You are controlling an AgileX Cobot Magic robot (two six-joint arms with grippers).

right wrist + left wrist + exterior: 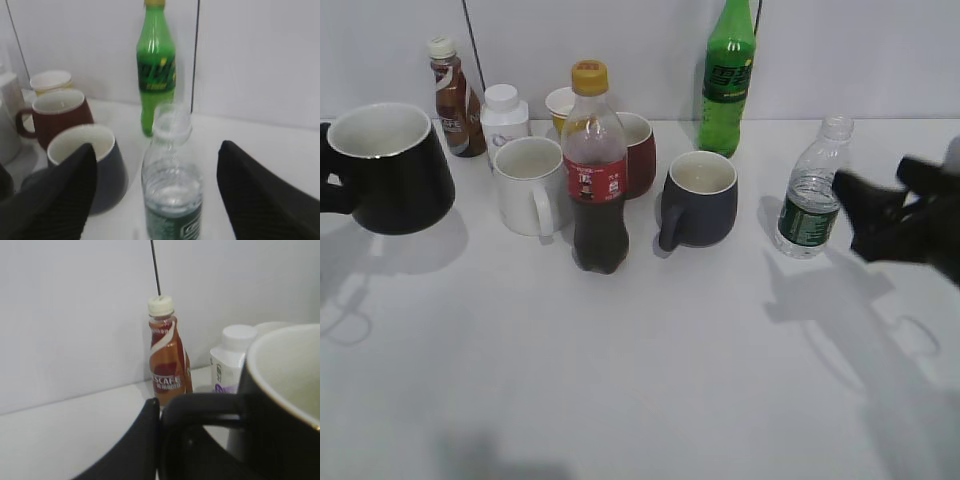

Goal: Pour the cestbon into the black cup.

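Note:
The cestbon (pixel 809 190), a small clear capless bottle with a dark green label, stands upright at the right of the table. My right gripper (pixel 880 212) is open and blurred just right of it. In the right wrist view the cestbon (pixel 172 185) stands between the two spread fingers (pixel 157 146), touching neither. The black cup (pixel 390 170), white inside, is at the far left. My left gripper (pixel 160 432) is shut on its handle (pixel 205 405); in the exterior view that gripper (pixel 328 195) is nearly cut off by the edge.
In the middle stand a cola bottle (pixel 595 170), a white mug (pixel 530 185), a red mug (pixel 638 150) and a dark grey-blue mug (pixel 700 200) close left of the cestbon. At the back wall are a green soda bottle (pixel 727 80), a coffee bottle (pixel 455 100), a white jar (pixel 505 115).

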